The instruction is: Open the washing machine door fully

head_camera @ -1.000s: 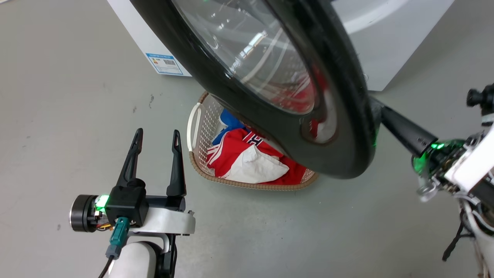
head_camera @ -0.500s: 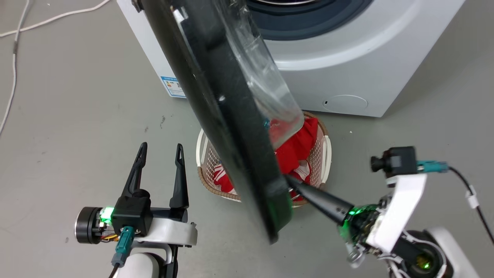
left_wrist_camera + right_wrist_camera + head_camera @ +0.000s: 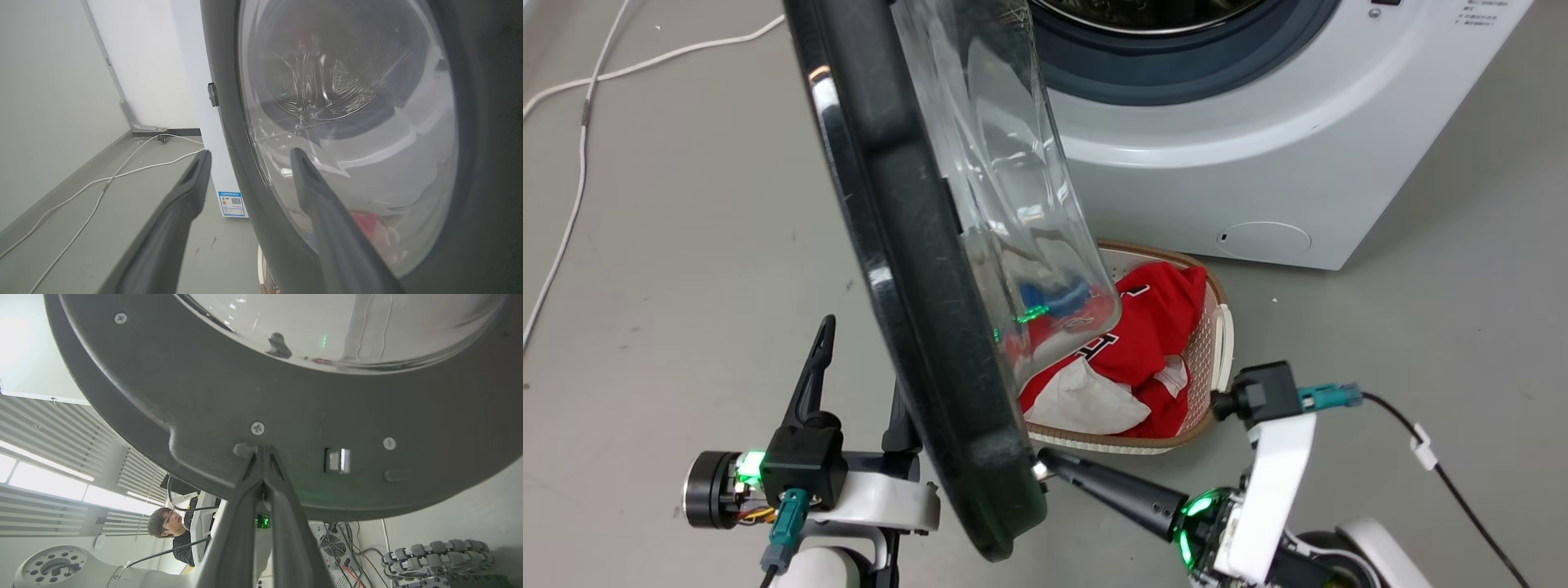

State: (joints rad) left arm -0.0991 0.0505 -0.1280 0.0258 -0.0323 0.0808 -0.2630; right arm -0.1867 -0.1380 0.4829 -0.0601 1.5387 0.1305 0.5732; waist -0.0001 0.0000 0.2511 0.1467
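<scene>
Washing machine door (image 3: pixel 907 269): where does it stand? (desk)

Room first. (operator) Grey floor (image 3: pixel 686 245), a white cable (image 3: pixel 582 139) trailing across it on my left, a pale wall (image 3: pixel 41 81) beyond. The white washer (image 3: pixel 1258 163) is ahead of me. A basket (image 3: pixel 1221 327) of red clothes (image 3: pixel 1152 327) sits on the floor just in front of it. A person (image 3: pixel 167 528) appears in the right wrist view, below slatted windows.

And the door? (desk)

It stands well out from the drum mouth (image 3: pixel 1152 12), edge-on to my head camera, with the glass bowl facing the machine. (operator)

Grippers? (desk)

Right gripper (image 3: pixel 1044 467): fingers clenched together with nothing between them. The tips rest against the rim's inner face, beside a screw (image 3: pixel 257 428) and near the latch (image 3: pixel 338 460). Left gripper (image 3: pixel 250 152): fingers spread and empty, just beside the door's outer face. I cannot tell whether it touches. (operator)
</scene>
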